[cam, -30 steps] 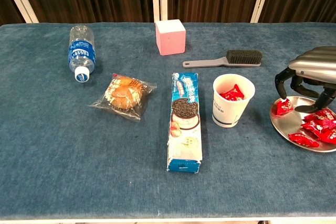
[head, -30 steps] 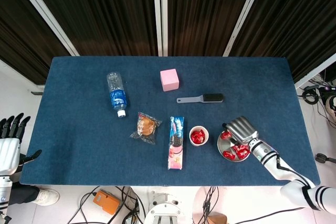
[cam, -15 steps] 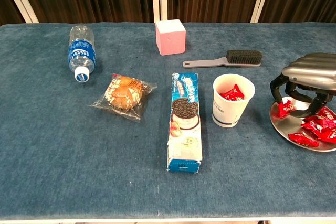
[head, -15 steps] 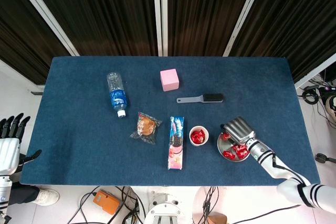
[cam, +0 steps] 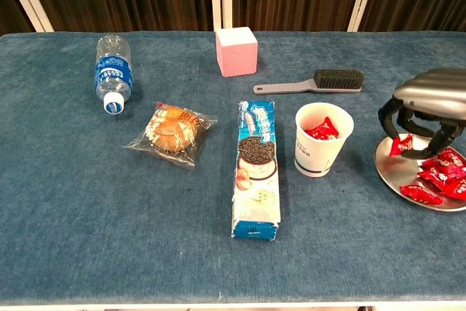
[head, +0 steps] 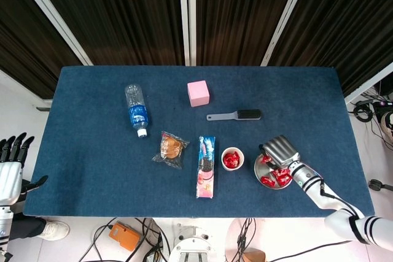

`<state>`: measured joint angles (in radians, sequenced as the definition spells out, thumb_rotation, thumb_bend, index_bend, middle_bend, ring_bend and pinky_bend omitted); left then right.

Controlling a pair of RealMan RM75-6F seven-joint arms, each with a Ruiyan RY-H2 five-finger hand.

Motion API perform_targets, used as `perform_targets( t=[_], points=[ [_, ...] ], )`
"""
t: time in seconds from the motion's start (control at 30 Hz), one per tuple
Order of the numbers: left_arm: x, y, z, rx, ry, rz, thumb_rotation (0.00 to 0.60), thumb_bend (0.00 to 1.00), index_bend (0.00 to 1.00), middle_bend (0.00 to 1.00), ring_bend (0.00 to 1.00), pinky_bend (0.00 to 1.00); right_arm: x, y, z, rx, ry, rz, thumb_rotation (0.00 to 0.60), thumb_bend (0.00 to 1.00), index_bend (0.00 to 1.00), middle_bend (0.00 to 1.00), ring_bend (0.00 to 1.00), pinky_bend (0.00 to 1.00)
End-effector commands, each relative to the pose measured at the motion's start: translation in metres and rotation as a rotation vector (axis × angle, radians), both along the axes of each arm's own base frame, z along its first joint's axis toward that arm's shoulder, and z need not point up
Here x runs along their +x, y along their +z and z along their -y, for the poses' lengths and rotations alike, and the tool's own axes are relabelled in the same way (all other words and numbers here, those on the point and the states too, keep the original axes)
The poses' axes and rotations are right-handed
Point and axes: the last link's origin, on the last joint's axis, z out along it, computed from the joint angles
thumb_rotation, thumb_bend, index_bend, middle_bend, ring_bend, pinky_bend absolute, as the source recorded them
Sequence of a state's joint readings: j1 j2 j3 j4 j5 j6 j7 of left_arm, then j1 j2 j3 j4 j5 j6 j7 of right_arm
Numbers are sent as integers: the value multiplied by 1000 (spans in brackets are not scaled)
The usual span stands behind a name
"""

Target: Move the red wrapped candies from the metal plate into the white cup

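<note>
Head view, right hand: the right hand sits palm-down over the far-left part of the metal plate, fingers curled down; whether they clasp a candy cannot be told from above
Head view, left hand: the left hand hangs off the table's left edge, fingers straight and apart, holding nothing
Head view, candies: red wrapped candies lie on the plate's near side; more red candies fill the white cup, which stands just left of the plate
Head view, table: on the blue table lie a water bottle, a pink cube, a brush, a wrapped muffin and a cookie box
Chest view, right hand: the hand arches over the plate; its fingertips pinch one red candy, lifted a little off the plate's left part
Chest view, candies: the other candies rest on the plate's right side; the cup stands upright left of the plate, apart from it, red wrappers showing at its rim
Chest view, rest: cookie box left of the cup; muffin further left; bottle, cube and brush toward the far edge
</note>
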<state>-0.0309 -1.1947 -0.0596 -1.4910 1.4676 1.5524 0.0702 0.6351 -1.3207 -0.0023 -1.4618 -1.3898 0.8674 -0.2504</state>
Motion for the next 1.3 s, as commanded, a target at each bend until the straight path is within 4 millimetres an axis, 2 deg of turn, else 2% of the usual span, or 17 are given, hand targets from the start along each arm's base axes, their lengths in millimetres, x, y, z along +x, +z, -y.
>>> perform_targets(
  t=[0.03, 0.17, 0.27, 0.43, 0.57, 0.7, 0.83, 1.03, 1.13, 1.3],
  points=[
    [0, 0, 0, 0, -1, -1, 600, 20, 90, 14, 0, 0, 19, 22, 0, -51, 21, 94, 600, 480, 643, 862, 1000, 1000],
    [1, 1, 0, 1, -6, -2, 600, 20, 90, 14, 0, 0, 47, 37, 0, -56, 52, 212, 600, 479, 642, 862, 1000, 1000],
    [2, 2, -1, 5, -8, -3, 600, 20, 90, 14, 0, 0, 67, 38, 3, -36, 81, 269, 600, 480, 639, 862, 1000, 1000],
    [2, 2, 0, 3, -6, -4, 600, 19, 86, 14, 0, 0, 88, 23, 5, 30, 101, 306, 600, 480, 623, 862, 1000, 1000],
    [1, 2, 1, 5, -1, -6, 600, 20, 84, 14, 0, 0, 92, 9, 3, 67, 109, 289, 600, 478, 600, 862, 1000, 1000],
    [0, 2, 2, 6, 4, -6, 600, 20, 84, 14, 0, 0, 91, 1, 1, 85, 103, 279, 600, 472, 560, 862, 1000, 1000],
    [0, 2, 2, 5, 2, -3, 600, 20, 84, 14, 0, 0, 89, 0, 0, 86, 97, 284, 600, 410, 481, 862, 1000, 1000],
    [0, 2, 1, 7, -2, -3, 600, 19, 84, 14, 0, 0, 85, 12, -3, 49, 95, 311, 600, 361, 389, 862, 1000, 1000],
    [0, 1, 1, 6, -4, -1, 600, 20, 84, 14, 0, 0, 69, 28, -10, 6, 75, 303, 600, 356, 386, 862, 1000, 1000],
    [0, -1, -1, 1, -9, 1, 600, 20, 84, 14, 0, 0, 24, 49, -26, -43, -20, 204, 600, 325, 418, 862, 1000, 1000]
  ],
)
